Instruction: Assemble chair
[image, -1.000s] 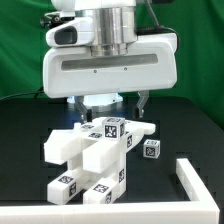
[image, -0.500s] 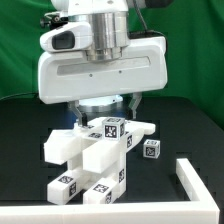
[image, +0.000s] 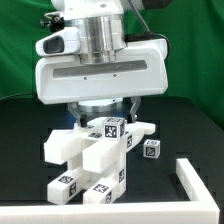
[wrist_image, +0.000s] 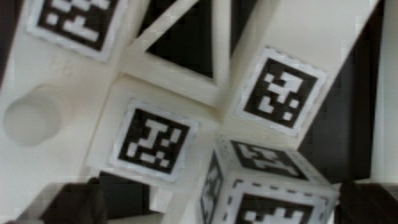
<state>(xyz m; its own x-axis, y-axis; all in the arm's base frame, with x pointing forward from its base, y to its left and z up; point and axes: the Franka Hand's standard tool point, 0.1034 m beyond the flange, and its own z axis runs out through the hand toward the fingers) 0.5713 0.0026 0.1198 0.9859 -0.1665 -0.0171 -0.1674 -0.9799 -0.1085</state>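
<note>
Wrist view crops the chair (wrist_image: 178, 92).

Glossy white rounded arm (image: 88, 8) with grey metal wrist ring, boxy white hand (image: 107, 108), dark fingers (image: 137, 104).

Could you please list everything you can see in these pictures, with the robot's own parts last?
chair assembly: one, white joined blocks and bars with black-and-white tags, middle of the table, below the gripper.
small blocks: two, white with tags, one on top of the assembly, one on the table beside the assembly, on the exterior view's right.
angled bar: one, white, untagged, on the table at the exterior view's lower right.
table: one, black.
backdrop: one, green, behind the scene.
robot arm: one, glossy white, above the assembly.
gripper: one, dark fingers, open, just above the assembly's top.
</note>
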